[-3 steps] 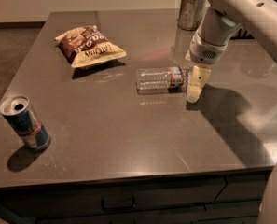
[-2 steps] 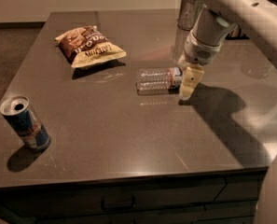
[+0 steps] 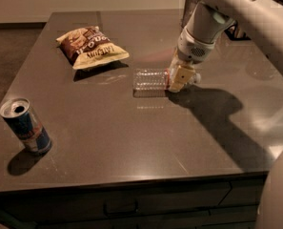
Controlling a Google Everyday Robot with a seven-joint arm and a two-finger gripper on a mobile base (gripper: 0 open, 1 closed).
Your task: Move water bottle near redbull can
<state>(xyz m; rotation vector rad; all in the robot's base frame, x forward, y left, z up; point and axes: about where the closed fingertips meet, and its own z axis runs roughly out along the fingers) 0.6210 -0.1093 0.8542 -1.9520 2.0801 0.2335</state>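
Just one water bottle (image 3: 150, 78) (at claw (image 3: 181, 78))

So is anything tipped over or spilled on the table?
Yes, the water bottle lies on its side mid-table instead of standing, with the gripper down at one end of it. No spill shows. The redbull can stands upright near the front corner, and the chip bag lies flat farther back.

Dim warm light from above; the pincer (image 3: 181, 78), over the bench (image 3: 131, 142), throws a dark shadow rightward; glare at its right edge.
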